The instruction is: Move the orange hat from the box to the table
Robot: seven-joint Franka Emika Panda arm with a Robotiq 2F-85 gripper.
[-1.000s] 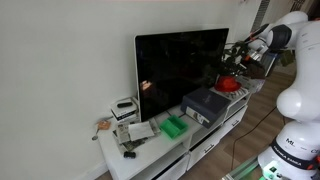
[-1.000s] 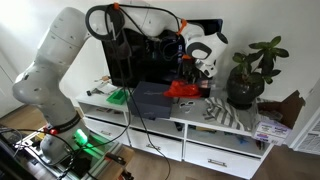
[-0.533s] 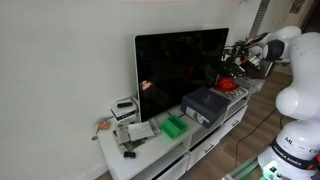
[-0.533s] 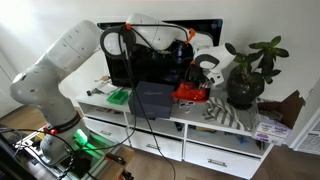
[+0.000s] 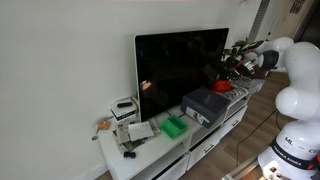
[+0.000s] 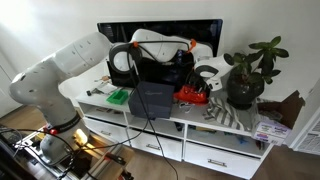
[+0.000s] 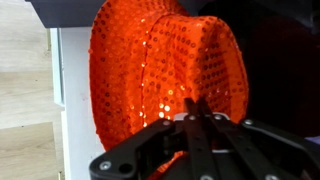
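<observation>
Box: a flat dark grey box (image 6: 152,98) is seen to the left of the hand in an exterior view. No hat is seen on its top.
Table: the white table (image 6: 215,152) runs beneath the hand. A pale strip of it is seen left of the fingers in the wrist view.
Orange hat: the sequined orange hat (image 7: 165,70) is found straight ahead of the fingertips, dome up. It is placed just off the box's right edge, over the table top (image 6: 192,95). Whether it rests on the table or is held clear of it cannot be told.
Gripper: the gripper (image 7: 190,118) is drawn in to a narrow pinch. The hat's crown appears to be caught between the fingers.
Plant: a potted plant (image 6: 250,68) stands near the hand, on its right.
Risk, slip: only the soft crown is held, so the hat could be dropped early or tipped over if the hand is swung.
Risk, snag: if the fingers are opened with sequins hooked on a pad, the hat could be dragged back up.
Risk, collision: the plant could be struck if the hat is carried further right.
</observation>
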